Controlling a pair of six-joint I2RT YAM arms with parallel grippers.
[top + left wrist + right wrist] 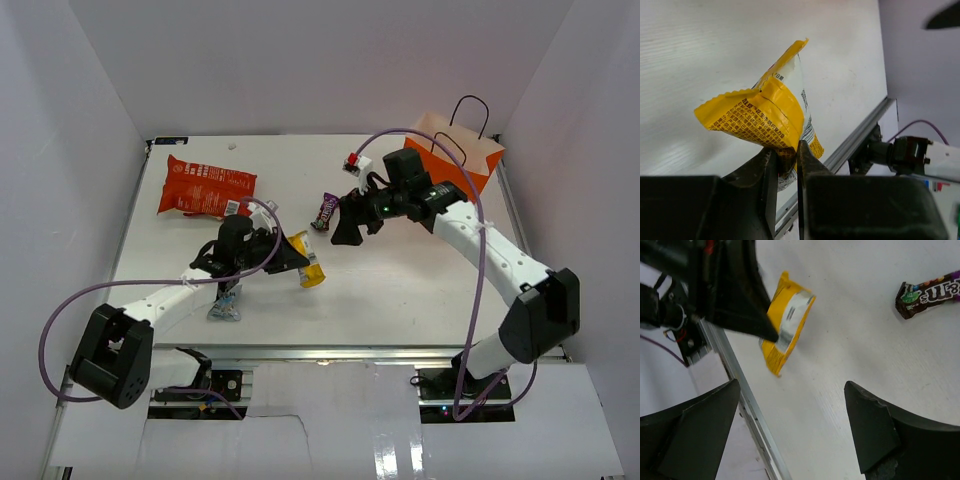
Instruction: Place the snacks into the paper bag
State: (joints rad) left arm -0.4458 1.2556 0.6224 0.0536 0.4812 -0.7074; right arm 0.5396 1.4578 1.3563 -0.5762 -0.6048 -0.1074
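- Yellow wrapper (765, 117) is pinched by its middle in the left pincer (787, 152), near the counter's (400, 280) front edge.
- Orange paper bag (480, 160) stands upright at the far right corner.
- Right pincer (790, 390) gapes wide, holding nothing.

You see the yellow wrapper (767, 117) as glossy plastic film with a crimped edge; the worktop (700, 60) looks matt white, finely grained, its edge rail (855, 136) bare metal.
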